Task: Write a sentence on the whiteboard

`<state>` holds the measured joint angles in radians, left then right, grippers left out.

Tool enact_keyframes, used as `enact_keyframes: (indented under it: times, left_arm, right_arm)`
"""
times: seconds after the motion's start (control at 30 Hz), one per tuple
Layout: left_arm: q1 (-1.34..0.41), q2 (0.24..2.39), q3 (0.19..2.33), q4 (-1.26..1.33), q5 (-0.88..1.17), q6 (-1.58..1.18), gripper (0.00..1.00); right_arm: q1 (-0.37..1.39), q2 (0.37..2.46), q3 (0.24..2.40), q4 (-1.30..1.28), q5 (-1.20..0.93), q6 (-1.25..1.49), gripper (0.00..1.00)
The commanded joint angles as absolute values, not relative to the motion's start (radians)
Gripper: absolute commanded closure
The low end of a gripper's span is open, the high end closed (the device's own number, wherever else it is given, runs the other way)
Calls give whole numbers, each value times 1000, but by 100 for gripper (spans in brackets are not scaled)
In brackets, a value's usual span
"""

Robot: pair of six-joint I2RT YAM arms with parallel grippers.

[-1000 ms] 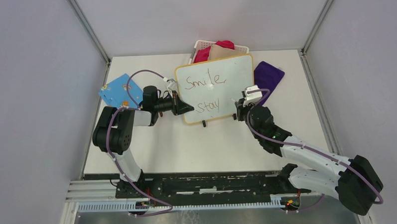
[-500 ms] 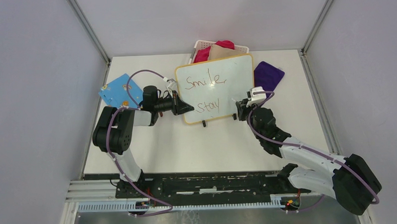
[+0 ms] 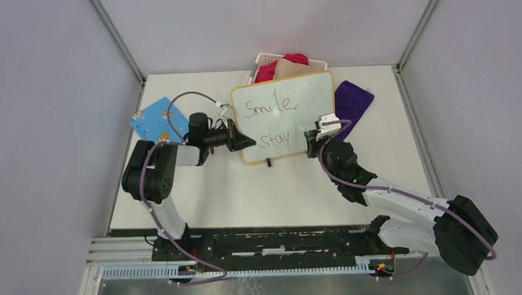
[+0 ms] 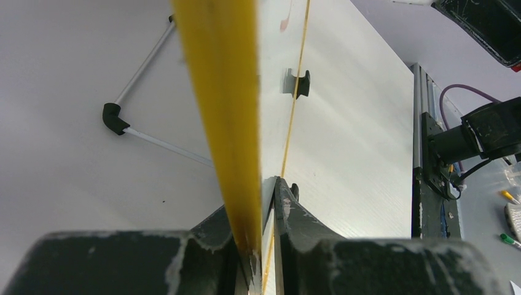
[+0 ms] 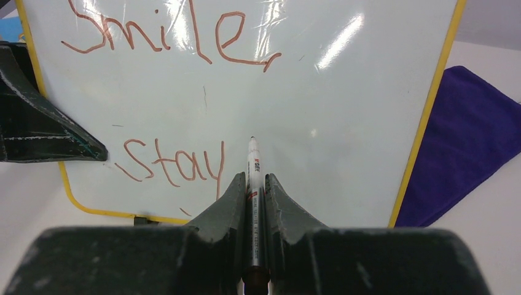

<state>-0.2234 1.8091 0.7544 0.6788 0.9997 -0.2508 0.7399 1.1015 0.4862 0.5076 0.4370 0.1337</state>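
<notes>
The whiteboard (image 3: pixel 309 96), white with a yellow rim, leans at the back middle of the table. My left gripper (image 3: pixel 244 143) is shut on its left edge; the left wrist view shows the yellow rim (image 4: pixel 221 92) pinched between the fingers (image 4: pixel 289 209). The sentence reads "Smile," (image 5: pixel 166 37) over "stay" (image 5: pixel 172 163) in red. My right gripper (image 5: pixel 253 178) is shut on a white marker (image 5: pixel 252 163), tip pointing at the board just right of "stay". Whether the tip touches the board I cannot tell. In the top view the right gripper (image 3: pixel 309 148) is at the board's lower right part.
A white basket (image 3: pixel 263 58) holding pink and beige cloths stands behind the board. A purple cloth (image 3: pixel 352 98) lies to the board's right, also in the right wrist view (image 5: pixel 467 135). A blue board (image 3: pixel 154 118) lies at the left. A black foot (image 4: pixel 299 83) juts from the board's underside.
My right gripper has moved left with the marker, from the board's right edge toward the word "stay". The left gripper and the board have stayed put.
</notes>
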Motion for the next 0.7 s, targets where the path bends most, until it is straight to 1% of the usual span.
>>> enact_keyframes:
  times: [0.0,0.17,0.43,0.67]
  left_arm:
    - [-255,1867,739,511,855,-157,98]
    - [-253,1865,738,511,853,-158,98]
    - [-253,1865,738,511,852,-159,98]
    - [-253,1865,738,511,852,-159,98]
  right_arm:
    - [741,1107,488,566,406,137,100]
    - [743,1114,492,569,397,149,100]
    - [744,1156,545,519,456,164,100]
    - [742,1188,587,520,460,169,100]
